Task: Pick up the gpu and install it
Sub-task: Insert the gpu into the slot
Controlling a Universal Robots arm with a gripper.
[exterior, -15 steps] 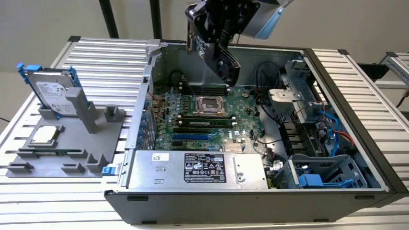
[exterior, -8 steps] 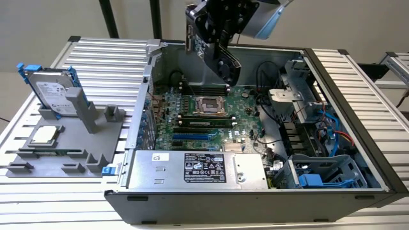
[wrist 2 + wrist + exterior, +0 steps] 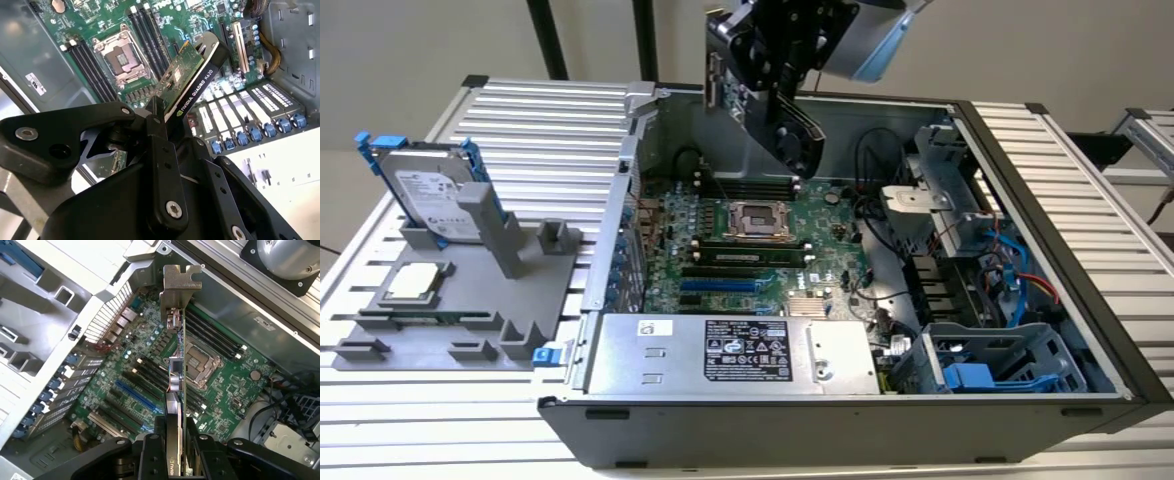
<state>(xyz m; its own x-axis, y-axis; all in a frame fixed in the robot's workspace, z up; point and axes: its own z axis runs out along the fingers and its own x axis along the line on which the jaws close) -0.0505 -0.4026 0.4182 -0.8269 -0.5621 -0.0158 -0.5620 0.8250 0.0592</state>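
Note:
The gpu (image 3: 790, 125) hangs in the air over the far half of the open computer case (image 3: 1067, 250), with my gripper (image 3: 774, 60) shut on its top edge. It is tilted, black fan side toward the exterior view's right. In the second wrist view the gpu (image 3: 192, 80) shows its green board and black shroud above the motherboard (image 3: 100, 30), clamped in my gripper (image 3: 162, 112). In the first wrist view the gpu (image 3: 177, 365) is edge-on, its silver bracket (image 3: 180, 285) at the far end, and the gripper (image 3: 175, 440) is shut on it over the expansion slots (image 3: 132, 395).
The motherboard (image 3: 747, 240) lies flat in the case with an empty processor socket (image 3: 757, 220). A power supply (image 3: 734, 355) fills the near side and drive cages (image 3: 1001, 365) sit at the exterior view's right. On the exterior view's left, a grey stand (image 3: 467, 300) holds a hard drive (image 3: 434, 190) and a processor chip (image 3: 416, 282).

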